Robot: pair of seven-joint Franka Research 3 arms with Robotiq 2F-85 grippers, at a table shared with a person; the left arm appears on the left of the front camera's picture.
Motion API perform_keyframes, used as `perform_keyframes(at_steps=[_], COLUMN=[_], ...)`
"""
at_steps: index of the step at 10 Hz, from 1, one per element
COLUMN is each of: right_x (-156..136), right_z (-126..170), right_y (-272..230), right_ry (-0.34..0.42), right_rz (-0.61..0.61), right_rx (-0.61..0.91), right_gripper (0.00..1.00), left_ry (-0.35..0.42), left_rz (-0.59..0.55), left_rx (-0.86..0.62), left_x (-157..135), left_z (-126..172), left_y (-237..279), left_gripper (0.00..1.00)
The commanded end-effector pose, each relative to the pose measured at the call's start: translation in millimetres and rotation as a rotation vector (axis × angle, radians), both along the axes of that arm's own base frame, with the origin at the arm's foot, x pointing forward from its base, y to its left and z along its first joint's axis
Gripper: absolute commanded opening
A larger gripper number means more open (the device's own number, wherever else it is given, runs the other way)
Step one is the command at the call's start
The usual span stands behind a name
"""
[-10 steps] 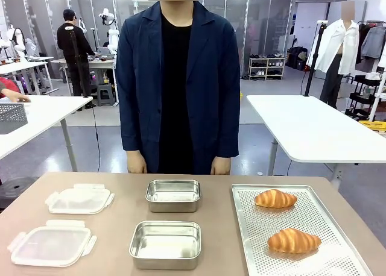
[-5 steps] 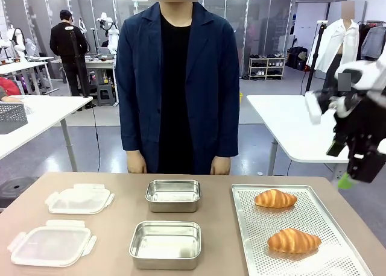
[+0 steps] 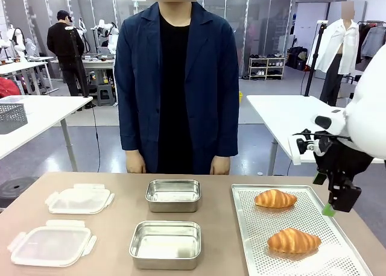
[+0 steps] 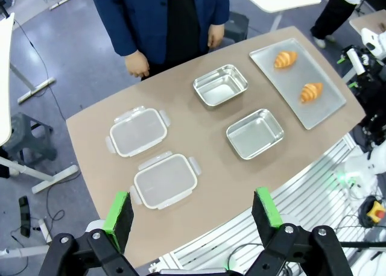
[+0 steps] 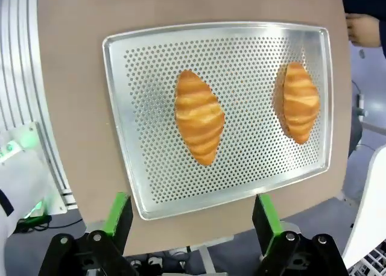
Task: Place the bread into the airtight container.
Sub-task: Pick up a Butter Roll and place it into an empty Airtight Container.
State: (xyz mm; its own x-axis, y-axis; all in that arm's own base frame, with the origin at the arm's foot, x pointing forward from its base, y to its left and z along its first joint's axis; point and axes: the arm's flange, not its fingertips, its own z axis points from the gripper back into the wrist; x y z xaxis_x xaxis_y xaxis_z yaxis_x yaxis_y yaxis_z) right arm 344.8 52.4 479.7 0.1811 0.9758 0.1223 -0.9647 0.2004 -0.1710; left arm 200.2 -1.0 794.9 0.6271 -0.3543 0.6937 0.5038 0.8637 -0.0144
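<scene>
Currently I list bread (image 5: 199,117), two pieces lying apart on the tray (image 5: 253,77); right gripper (image 5: 191,216) open and empty above the tray; likely light, soft, flaky, so hold gently across the thick middle.

Two bread rolls (image 3: 275,198) (image 3: 293,240) on one tray (image 3: 313,213) at three o'clock, two metal containers (image 3: 173,195) (image 3: 165,244) at centre, two lids (image 3: 79,199) (image 3: 50,243) at nine o'clock.

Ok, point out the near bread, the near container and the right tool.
near bread (image 3: 294,240): front view, middle of its crust.
near container (image 3: 165,247): front view, bare floor.
right tool (image 5: 190,200): right wrist view, midway between fingertips.
</scene>
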Motion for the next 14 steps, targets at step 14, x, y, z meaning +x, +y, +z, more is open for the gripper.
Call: perform_keyframes(at_steps=[14], right_x=[36], right_z=[-71], right_y=[9], right_ry=[0.014], right_rz=[0.055], right_rx=[-0.049], right_gripper=[1.00], left_ry=[-0.002], left_rz=[-0.011], left_rx=[0.007], left_x=[0], left_z=[0], left_y=[0], left_gripper=[1.00])
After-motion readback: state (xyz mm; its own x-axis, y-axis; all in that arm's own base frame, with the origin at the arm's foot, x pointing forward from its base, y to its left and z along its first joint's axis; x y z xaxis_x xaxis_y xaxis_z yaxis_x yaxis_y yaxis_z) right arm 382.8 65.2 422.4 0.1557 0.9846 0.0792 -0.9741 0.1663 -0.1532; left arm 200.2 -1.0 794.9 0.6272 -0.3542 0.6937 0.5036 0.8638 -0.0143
